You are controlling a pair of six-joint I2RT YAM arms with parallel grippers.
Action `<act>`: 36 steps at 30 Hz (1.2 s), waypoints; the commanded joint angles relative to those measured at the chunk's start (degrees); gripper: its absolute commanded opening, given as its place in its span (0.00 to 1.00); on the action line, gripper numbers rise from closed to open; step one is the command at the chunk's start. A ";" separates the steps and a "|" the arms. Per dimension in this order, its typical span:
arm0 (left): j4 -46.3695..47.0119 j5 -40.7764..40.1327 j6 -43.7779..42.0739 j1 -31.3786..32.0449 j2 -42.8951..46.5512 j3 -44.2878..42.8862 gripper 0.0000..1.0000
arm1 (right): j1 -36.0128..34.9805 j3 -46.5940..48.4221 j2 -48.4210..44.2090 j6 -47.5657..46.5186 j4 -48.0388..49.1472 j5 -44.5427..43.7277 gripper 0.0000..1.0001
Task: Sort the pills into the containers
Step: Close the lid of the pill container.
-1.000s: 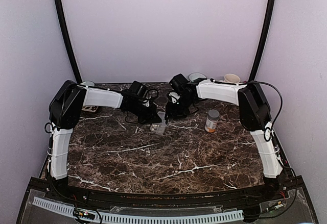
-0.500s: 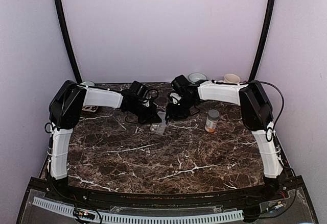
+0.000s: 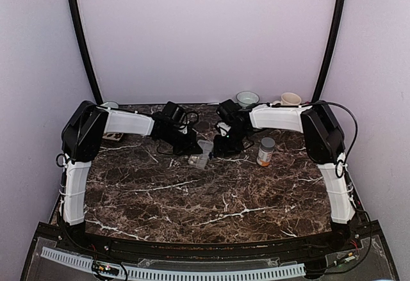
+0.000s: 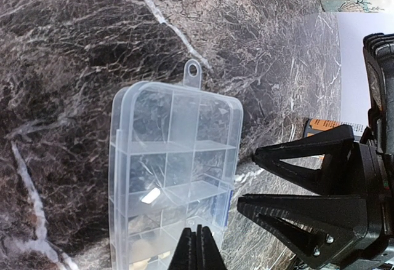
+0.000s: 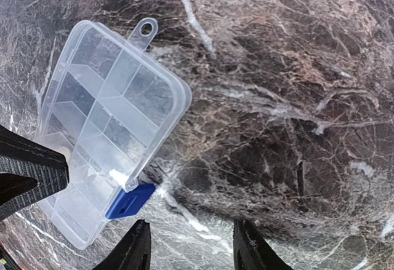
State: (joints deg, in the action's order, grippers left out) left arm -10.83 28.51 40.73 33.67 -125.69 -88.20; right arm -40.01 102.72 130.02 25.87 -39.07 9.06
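**A:** What has the right end effector [image 5: 191, 245] just done?

**B:** It has slid a little to its right, toward the bottle [image 3: 266, 151]; a second ago it sat closer over the organizer box [image 3: 200, 155]; its fingers stand partly apart with only bare table [image 5: 295, 98] between them, so it carries nothing.

**A:** And the left end effector [image 4: 198, 240]?

**B:** Unmoved; its fingers are pressed together over the near end of the box; nothing shows between them; whether they touch the plastic I cannot tell.

**A:** What does that mean for the sorting?

**B:** I judge the right arm is backing off to make room or line up afresh; the box keeps its spot on the table between the two arms; nothing is being carried.

**A:** Where are the pills [image 4: 151, 196]?

**B:** One pale piece lies in a middle one of the compartments [image 4: 184, 128]; a few yellowish specks sit in those nearest the left fingertips.

**A:** Anything in the way?

**B:** The blue latch [image 5: 130, 200] juts from the box's long edge just beside the right fingers; the clear lid [image 5: 132, 91] seems to lie down over the compartments, though I cannot be sure; if so, it must open first; the left arm also crowds the near end.

**A:** Further out?

**B:** The bottle stands near the right end effector, on its far side from the box; a mug [image 3: 291, 98] and a bowl [image 3: 247, 97] sit at the back edge, well apart from the box.
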 commanded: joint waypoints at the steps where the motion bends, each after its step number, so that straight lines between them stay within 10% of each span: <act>1: -2.44 -1.18 -0.21 0.37 -1.28 -1.06 0.00 | -0.24 -0.48 -2.48 0.67 0.38 -1.28 0.47; 36: -3.77 -5.18 -0.75 -1.15 4.62 -1.40 0.00 | 1.60 -7.60 -4.17 15.51 17.59 16.96 0.49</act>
State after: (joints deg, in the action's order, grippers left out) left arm -13.47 25.17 40.71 33.43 -125.97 -90.67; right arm -38.63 94.52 126.85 40.18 -23.73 24.99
